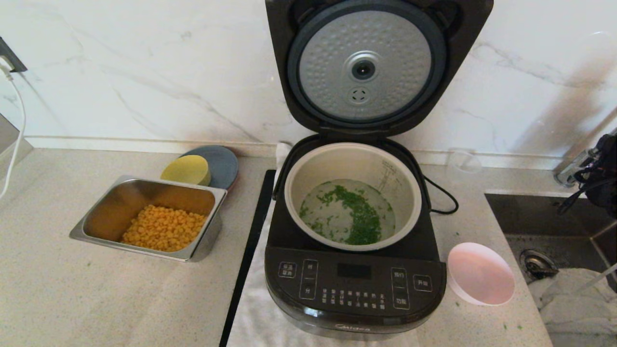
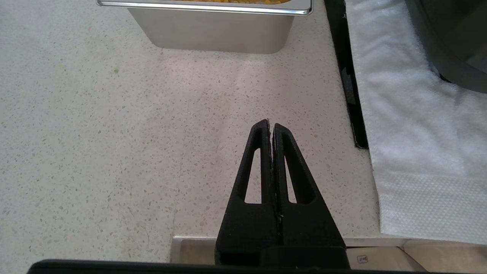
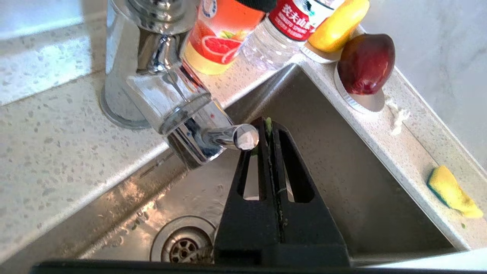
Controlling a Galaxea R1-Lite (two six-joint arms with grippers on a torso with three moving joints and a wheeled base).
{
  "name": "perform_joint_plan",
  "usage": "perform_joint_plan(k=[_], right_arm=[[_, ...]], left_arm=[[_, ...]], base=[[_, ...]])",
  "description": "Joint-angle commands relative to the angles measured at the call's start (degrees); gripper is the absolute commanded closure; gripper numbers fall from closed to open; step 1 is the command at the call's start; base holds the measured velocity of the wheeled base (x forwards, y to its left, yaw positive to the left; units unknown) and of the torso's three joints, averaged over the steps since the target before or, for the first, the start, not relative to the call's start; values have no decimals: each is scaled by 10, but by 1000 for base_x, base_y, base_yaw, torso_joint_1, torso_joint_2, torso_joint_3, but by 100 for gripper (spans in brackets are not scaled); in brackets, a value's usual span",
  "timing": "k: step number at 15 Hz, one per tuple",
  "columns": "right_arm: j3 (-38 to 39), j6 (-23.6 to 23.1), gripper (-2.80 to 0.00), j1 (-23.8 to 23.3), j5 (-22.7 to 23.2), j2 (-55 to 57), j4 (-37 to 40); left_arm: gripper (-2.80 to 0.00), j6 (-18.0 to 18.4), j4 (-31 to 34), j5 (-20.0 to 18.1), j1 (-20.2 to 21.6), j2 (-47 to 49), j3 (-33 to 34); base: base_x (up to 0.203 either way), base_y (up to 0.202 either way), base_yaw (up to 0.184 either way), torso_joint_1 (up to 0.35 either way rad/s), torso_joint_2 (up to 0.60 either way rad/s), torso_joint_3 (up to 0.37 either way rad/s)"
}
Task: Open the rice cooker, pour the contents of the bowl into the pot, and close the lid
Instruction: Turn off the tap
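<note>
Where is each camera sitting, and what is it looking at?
Head view: up on the robot's head, looking down at the open rice cooker, the empty bowl and the steel tray; a bit of the right arm shows at the right edge.
Left wrist view: behind the shut left gripper, facing the countertop.
Right wrist view: behind the shut right gripper, over the sink by the faucet.
Shared: head and left wrist views both show the steel tray.

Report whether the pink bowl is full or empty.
Empty: the bowl shows only its bare pink inside, and the chopped greens lie in the pot.
</note>
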Motion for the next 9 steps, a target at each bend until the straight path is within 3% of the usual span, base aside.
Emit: perform_joint_plan(k=[1, 9], right_arm=[[-7, 0, 0, 10, -2, 5, -2], [-14, -8, 0, 20, -13, 0, -3]], left_arm=[[0, 0, 0, 0, 0, -1, 0], [0, 0, 0, 0, 0, -1, 0]], base=[[0, 0, 0, 0, 0, 0], [0, 0, 0, 0, 0, 0]])
